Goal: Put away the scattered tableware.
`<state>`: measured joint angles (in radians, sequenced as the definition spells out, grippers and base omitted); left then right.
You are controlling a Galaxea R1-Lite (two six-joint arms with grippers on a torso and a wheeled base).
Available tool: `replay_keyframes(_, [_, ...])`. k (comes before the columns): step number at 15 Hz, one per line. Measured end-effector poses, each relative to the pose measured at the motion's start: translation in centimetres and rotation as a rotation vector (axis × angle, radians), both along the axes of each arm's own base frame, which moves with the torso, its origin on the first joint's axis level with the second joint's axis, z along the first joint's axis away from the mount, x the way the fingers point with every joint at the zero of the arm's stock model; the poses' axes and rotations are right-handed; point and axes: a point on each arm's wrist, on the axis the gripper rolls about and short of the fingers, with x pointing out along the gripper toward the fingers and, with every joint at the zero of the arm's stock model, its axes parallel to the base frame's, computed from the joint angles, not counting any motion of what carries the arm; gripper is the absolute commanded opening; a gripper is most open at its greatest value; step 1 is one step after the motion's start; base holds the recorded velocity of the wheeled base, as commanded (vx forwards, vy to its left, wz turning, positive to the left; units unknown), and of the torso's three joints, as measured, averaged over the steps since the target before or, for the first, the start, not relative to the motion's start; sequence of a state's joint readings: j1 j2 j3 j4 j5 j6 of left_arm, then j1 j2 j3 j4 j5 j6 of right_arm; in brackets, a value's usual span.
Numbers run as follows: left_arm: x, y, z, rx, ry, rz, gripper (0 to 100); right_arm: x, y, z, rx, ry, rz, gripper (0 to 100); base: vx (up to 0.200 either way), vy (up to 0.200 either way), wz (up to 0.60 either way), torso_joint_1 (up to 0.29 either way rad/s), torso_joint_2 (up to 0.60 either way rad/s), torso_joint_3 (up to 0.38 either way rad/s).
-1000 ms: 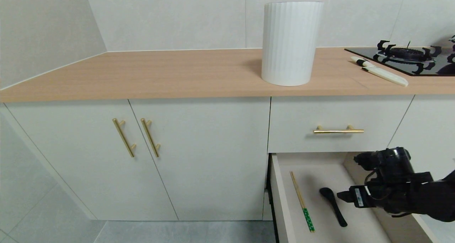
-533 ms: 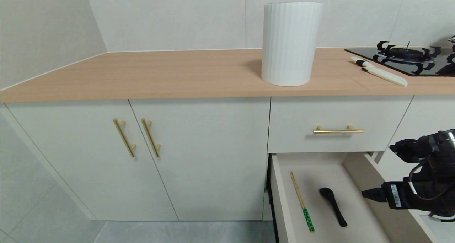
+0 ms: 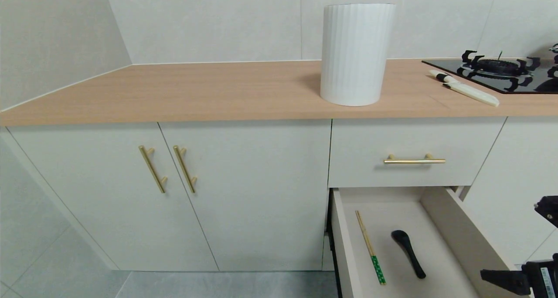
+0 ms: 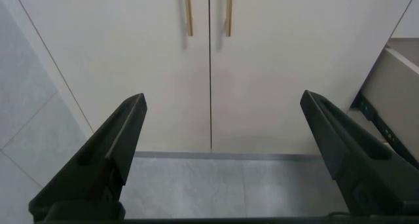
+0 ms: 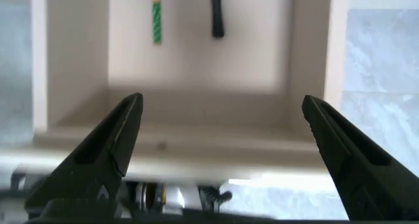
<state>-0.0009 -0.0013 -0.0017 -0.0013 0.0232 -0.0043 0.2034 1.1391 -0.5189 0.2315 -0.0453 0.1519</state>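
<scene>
Inside the open drawer, chopsticks and black spoon lie stowed, so the right pincer hangs spread and empty near its front, likely free for the knife on the bench.

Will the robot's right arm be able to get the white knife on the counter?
Probably yes. The knife lies bare on the counter. The right pincer is open and empty, but low beside the open drawer, so it must rise first.
</scene>
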Motion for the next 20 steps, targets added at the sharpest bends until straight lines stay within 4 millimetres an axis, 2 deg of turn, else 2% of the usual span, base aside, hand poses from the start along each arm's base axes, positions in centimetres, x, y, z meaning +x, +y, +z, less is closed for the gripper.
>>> replay_keyframes(9, [0.0, 0.0, 0.0, 0.000, 0.001, 0.000, 100, -4.3, -0.2, -1.8, 0.039, -0.027, 0.067, 100, 0.000, 0.000, 0.00, 0.001, 0.06, 0.055])
replay_keyframes(15, [0.0, 0.0, 0.0, 0.000, 0.001, 0.000, 100, -5.7, -0.4, -2.7, 0.050, -0.027, 0.102, 100, 0.000, 0.000, 0.00, 0.000, 0.00, 0.000])
replay_keyframes(20, [0.0, 0.0, 0.0, -0.001, 0.000, 0.001, 100, -6.1, -0.5, -2.8, 0.058, -0.035, 0.110, 100, -0.200, 0.000, 0.00, 0.001, 0.00, 0.003])
